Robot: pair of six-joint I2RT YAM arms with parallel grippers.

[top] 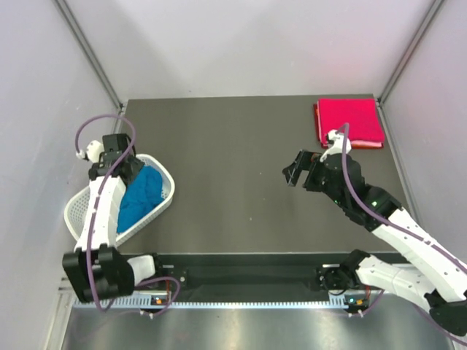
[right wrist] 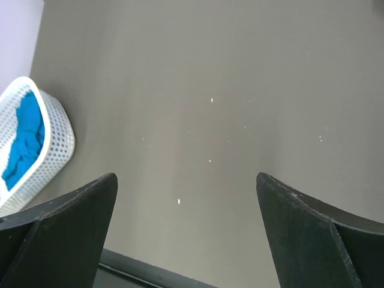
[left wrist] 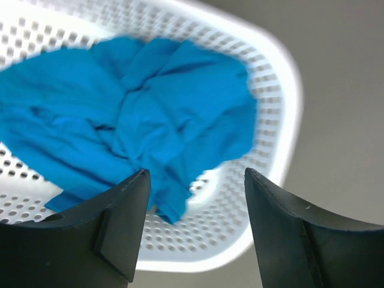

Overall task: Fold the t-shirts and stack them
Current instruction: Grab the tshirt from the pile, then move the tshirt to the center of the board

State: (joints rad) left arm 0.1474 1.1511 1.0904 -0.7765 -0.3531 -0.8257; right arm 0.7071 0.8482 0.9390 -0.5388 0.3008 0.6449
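The bright blue t-shirt (top: 144, 191) lies crumpled in a white mesh basket (top: 166, 191) at the table's left. My left gripper (top: 128, 169) hovers open above it; in the left wrist view the open gripper (left wrist: 197, 174) frames the shirt's edge (left wrist: 138, 114) and the basket rim (left wrist: 285, 120), holding nothing. The pink-red t-shirt (top: 350, 122) lies folded flat at the back right corner. My right gripper (top: 294, 173) is open and empty above the middle of the table, left of the pink-red shirt. The right wrist view shows the gripper (right wrist: 186, 177) over bare table, with the blue shirt (right wrist: 24, 144) far left.
The dark grey table (top: 233, 146) is walled by pale panels at the back and sides. The basket (right wrist: 57, 144) stands near the table's left edge. The table's front edge rail (right wrist: 156, 273) runs below the right gripper.
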